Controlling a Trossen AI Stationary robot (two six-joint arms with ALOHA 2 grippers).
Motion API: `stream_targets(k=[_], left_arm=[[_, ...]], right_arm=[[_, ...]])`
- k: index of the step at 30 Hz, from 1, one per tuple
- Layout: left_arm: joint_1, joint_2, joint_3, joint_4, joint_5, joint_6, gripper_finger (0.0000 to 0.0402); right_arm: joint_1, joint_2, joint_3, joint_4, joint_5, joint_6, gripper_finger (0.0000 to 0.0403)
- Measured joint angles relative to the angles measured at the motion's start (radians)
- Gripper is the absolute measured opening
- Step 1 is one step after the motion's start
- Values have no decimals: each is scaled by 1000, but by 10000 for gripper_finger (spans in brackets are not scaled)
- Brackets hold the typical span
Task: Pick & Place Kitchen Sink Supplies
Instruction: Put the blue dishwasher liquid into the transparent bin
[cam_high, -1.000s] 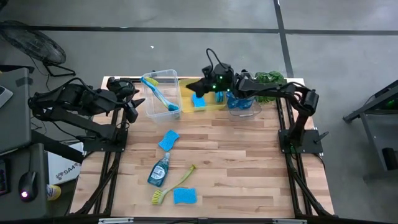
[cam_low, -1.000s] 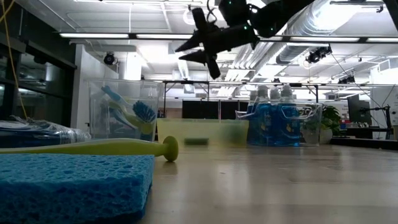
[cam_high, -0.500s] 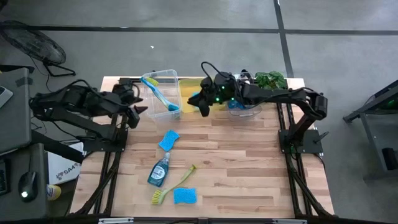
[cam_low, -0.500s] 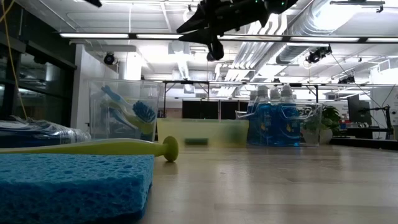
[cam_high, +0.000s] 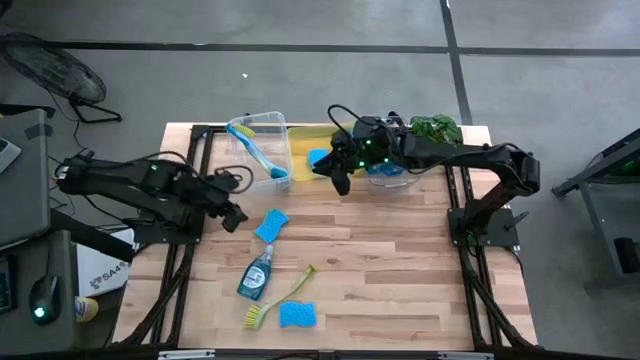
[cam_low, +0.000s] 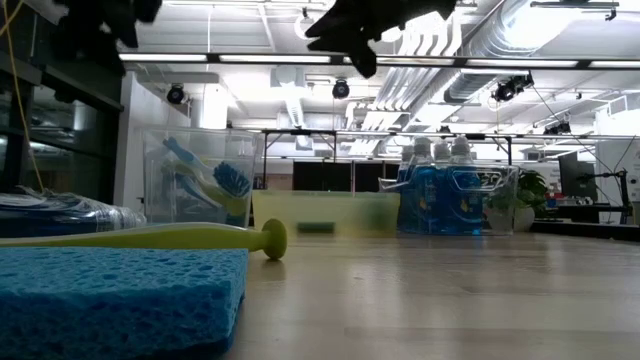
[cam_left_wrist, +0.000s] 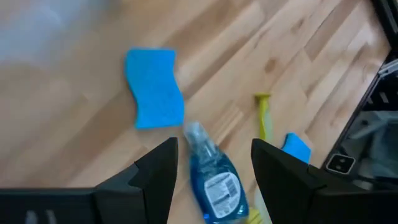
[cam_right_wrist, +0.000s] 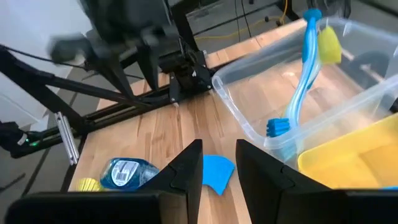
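Lying flat on the bare wood, the sponge (cam_high: 271, 224) sits just beside the dish soap bottle (cam_high: 255, 274), on its far side; it looks soft, light and springy, so I judge a pinch across its narrow waist would hold, though it will squash; the bottle, clear plastic with blue liquid and a white cap, is probably heavier, smooth and slippery, best taken across the body near its label; nearer the front edge than the bottle lie a yellow-green brush (cam_high: 281, 299), stiff and slim-handled, and a second sponge (cam_high: 297, 316); the left gripper (cam_high: 231, 216) hovers just beside the first sponge, its fingers (cam_left_wrist: 157, 176) spread and empty; the right gripper (cam_high: 338, 181) hangs well beyond the bottle by the yellow bin (cam_high: 300, 160), fingers (cam_right_wrist: 189, 165) slightly apart, holding nothing; the counter (cam_high: 400, 270) is pale planked wood
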Motion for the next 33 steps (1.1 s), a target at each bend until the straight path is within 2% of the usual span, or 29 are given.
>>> stream_targets(k=[5,9,15,21,28,33], left_arm=[[0,0,-143,153,84,-116,200],[-1,14,-200,234,148,-182,200],[-66,72,-204,254,148,-245,200],[-169,158,-203,280,142,-371,200],[-269,278,-203,350,150,-475,200],[-274,349,-203,372,139,-516,200]], right_arm=[[0,-61,0,-62,0,-70,90],[4,-116,0,-149,1,-114,90],[17,-189,0,-304,65,-159,90],[45,-242,0,-420,142,-201,90],[62,-267,0,-477,216,-232,90],[61,-267,0,-485,218,-259,90]])
